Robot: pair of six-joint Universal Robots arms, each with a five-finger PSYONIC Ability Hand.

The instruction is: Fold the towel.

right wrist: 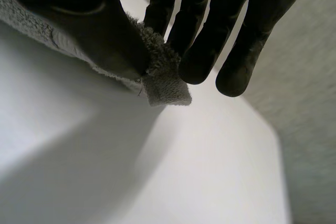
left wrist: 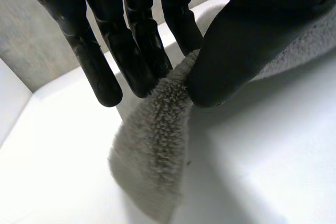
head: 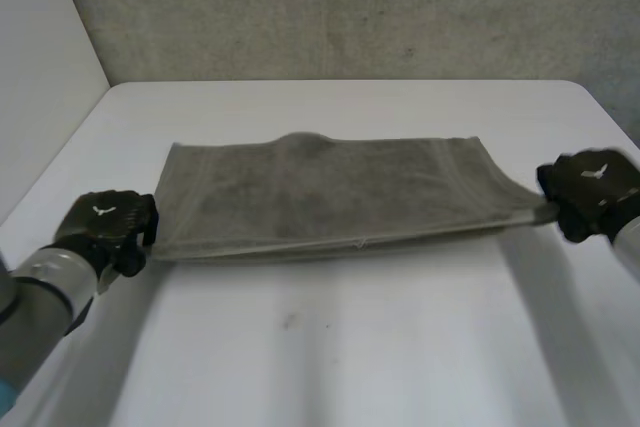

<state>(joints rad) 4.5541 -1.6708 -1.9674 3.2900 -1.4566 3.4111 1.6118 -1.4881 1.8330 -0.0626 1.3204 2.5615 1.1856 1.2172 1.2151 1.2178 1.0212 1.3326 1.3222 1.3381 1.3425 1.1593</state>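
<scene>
A grey towel (head: 330, 192) lies stretched wide across the white table (head: 330, 347), its near edge lifted. My left hand (head: 108, 227) holds its near left corner; in the left wrist view the thumb (left wrist: 236, 51) and fingers (left wrist: 136, 51) pinch the fluffy towel corner (left wrist: 157, 145). My right hand (head: 592, 192) grips the near right corner, which is pulled out to a point. In the right wrist view the thumb (right wrist: 100, 30) presses the towel corner (right wrist: 163, 80) against the fingers (right wrist: 194, 30).
A rough grey wall (head: 350, 7) runs behind the table. A white panel (head: 40, 77) stands along the table's left side. Bare table surface lies between the towel and the near edge.
</scene>
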